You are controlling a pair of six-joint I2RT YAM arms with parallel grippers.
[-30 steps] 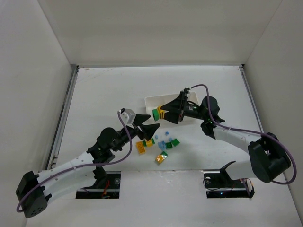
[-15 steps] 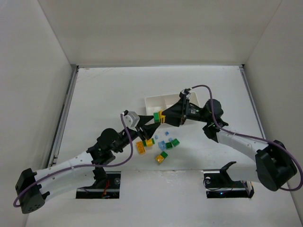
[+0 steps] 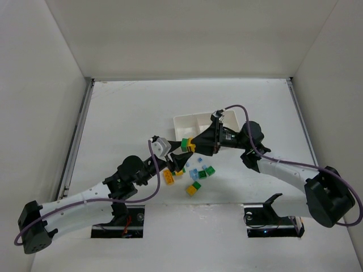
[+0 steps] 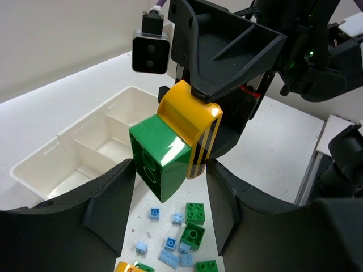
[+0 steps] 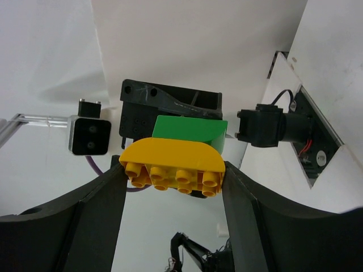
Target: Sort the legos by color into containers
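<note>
Yellow-and-green brick (image 4: 173,147), perhaps two joined, aloft, loose legos (image 3: 195,173) beside white tray (image 3: 190,123)

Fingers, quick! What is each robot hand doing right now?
Left fingers: on either side of the green brick; cannot tell if they grip it.
Right fingers: closed, holding the yellow brick with the green brick stuck on.

**Where things sit on my screens**

From above, I see the tray (image 3: 190,122) at the far middle of the table (image 3: 113,113), with three compartments side by side. Just in front of its left end is the right gripper (image 3: 191,143), its arm stretching in from the right. A joined pair of bricks (image 3: 186,141) sits between its fingers, off the table. The left gripper (image 3: 178,161) points at that pair from the near left, just beside it. The loose bricks (image 3: 197,173) lie scattered on the table beneath, nearer the arm bases than the tray.
</note>
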